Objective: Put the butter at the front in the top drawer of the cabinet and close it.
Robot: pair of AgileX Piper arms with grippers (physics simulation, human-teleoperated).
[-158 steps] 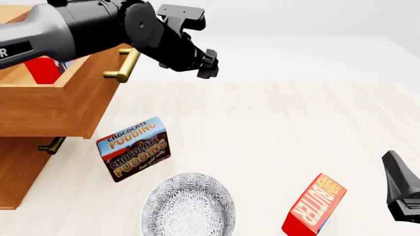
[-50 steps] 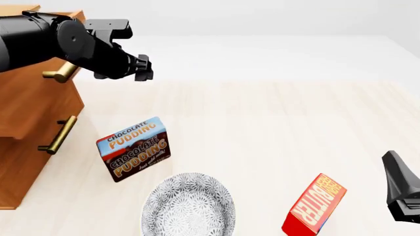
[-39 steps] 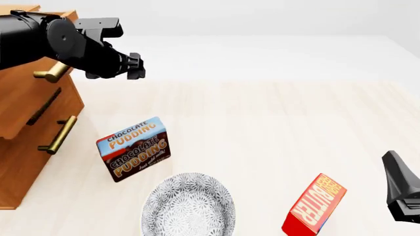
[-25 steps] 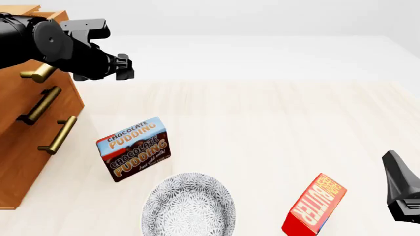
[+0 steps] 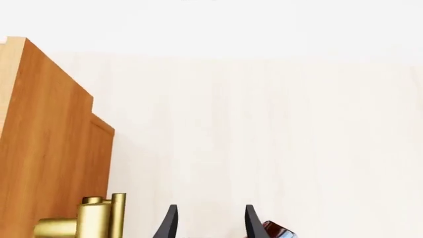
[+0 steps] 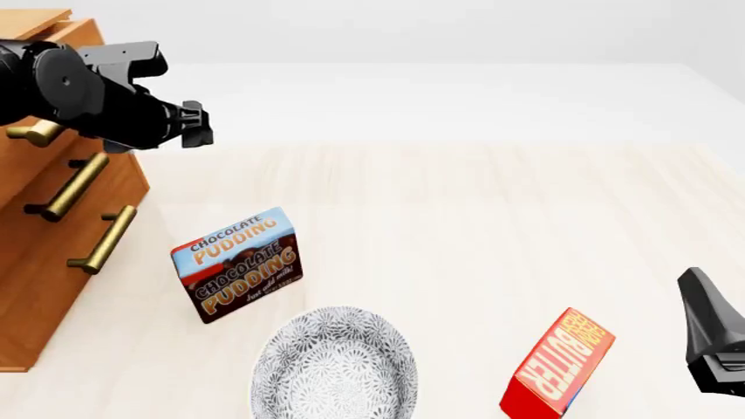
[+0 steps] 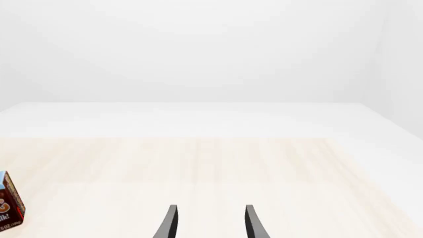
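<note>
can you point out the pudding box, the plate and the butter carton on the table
pudding box point(image 6: 239, 264), front view, middle of its lettered face
plate point(image 6: 335, 367), front view, patterned centre
butter carton point(image 6: 561, 363), front view, orange-yellow lettered face

The warm brown wooden cabinet point(image 6: 47, 253) runs off the front view's left edge, and the black left arm covers most of its top drawer front, leaving only a stub of that brass bar handle point(image 6: 33, 133) showing. Right of the cabinet, the red butter carton point(image 6: 559, 367) and the grey patterned plate point(image 6: 335, 367) lose their near parts to the lower edge. The black right gripper point(image 6: 713, 345) is only partly in frame.
</note>
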